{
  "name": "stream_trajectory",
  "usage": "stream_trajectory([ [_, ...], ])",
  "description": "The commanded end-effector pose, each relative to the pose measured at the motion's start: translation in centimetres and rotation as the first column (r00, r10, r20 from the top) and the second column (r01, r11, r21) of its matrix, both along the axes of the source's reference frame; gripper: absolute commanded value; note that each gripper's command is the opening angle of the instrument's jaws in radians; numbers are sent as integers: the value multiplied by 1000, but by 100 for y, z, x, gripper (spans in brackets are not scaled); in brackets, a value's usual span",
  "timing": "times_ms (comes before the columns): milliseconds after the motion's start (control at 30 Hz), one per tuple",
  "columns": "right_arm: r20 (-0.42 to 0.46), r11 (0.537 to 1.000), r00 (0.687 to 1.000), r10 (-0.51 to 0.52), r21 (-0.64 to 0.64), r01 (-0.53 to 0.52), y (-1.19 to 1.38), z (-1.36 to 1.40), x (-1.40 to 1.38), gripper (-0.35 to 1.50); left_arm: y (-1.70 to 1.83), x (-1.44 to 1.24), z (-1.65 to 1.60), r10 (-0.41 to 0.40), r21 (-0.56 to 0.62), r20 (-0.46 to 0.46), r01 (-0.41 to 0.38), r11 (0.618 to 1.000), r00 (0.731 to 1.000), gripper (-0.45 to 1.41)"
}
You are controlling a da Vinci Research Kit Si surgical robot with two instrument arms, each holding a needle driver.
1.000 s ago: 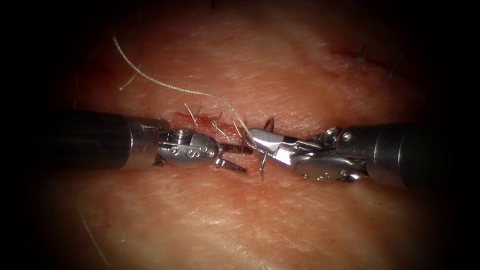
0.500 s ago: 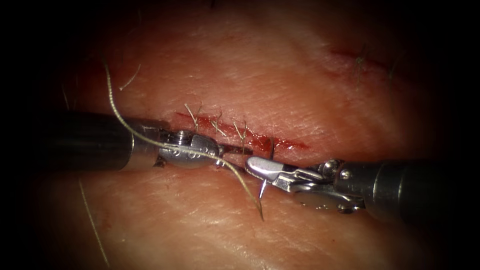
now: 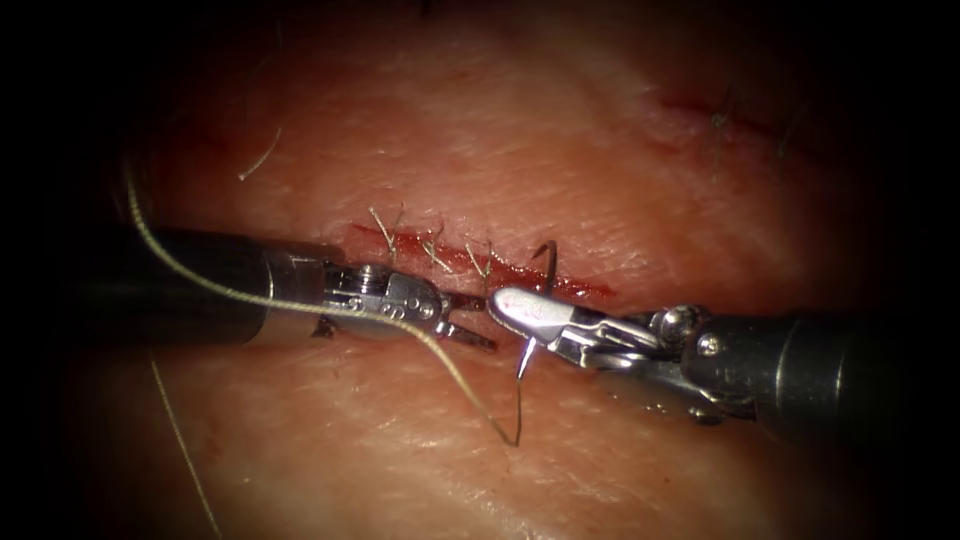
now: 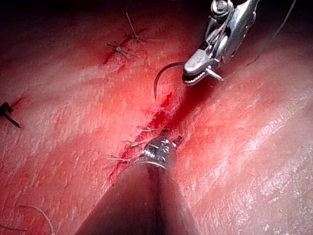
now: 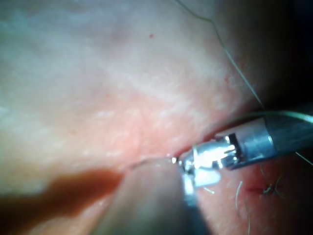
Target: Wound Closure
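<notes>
Now your right tool has the needle clamped in closed jaws near its thread end, and the whole curve hangs free above the tissue. The left wrist view shows the needle arcing out from your right tool with its point in the air over the cut, not in the tissue. A second ago the same tool sat against the cut with the needle close to the surface; half a second ago it had dropped below the cut line. It has since lifted and rolled, so the arc stands up over the right end of the cut, just past the last of the stitches already laid to the left.

The thread has moved most. A second ago it ran up and away across the far tissue. Now it sweeps in from the picture's left, crosses over the shaft of your left tool, dips to a low bend on the near tissue and climbs back to the needle's end. So there is plenty of slack, and it is draped over your left arm.

Your left tool has its jaws parted and holds nothing. It has stayed just to the left of the right tool, at the cut's edge. In my judgement the open stretch with red fluid at the right end is unclosed, and you should watch that draped thread.
</notes>
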State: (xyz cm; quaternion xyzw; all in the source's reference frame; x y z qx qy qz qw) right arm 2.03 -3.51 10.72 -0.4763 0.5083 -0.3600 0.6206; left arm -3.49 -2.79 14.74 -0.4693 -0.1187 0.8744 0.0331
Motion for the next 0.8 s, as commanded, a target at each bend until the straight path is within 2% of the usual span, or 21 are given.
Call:
stream_trajectory([
  [33,2,1000,1000,0,-3,0,0,16,3,-35,-4,-6,5,1,1,1,-1,1000,1000,32],
  [267,7,1000,1000,2,-12,-2,12,32,0,-35,-5,-7,5,0,1,0,0,1000,1000,32],
  [800,-1,1000,1000,7,12,-7,6,51,3,-35,-3,-5,3,2,3,2,-2,1000,1000,32],
])
